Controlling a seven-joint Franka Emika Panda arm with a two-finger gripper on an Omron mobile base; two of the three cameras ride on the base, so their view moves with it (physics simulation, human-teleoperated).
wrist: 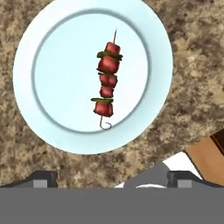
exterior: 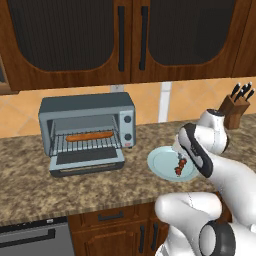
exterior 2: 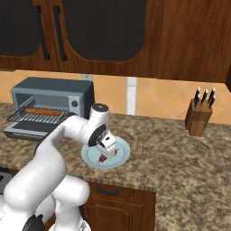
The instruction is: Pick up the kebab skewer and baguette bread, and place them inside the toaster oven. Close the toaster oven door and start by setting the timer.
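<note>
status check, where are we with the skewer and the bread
Gripper open, above the plate, empty. Kebab skewer lying on plate, untouched. Baguette bread on toaster oven rack, toaster oven door down. Nothing blocking.

plate (exterior: 161,165): pale blue, on counter (exterior: 75,187) | knife block (exterior 2: 199,117): upright, perhaps four knives

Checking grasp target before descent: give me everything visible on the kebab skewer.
The kebab skewer is a thin stick threaded with five dark red chunks and green slivers, with a pointed tip and a small hooked end. It lies flat, alone, near the centre of the pale blue plate on the speckled counter. Nothing else touches it.
</note>
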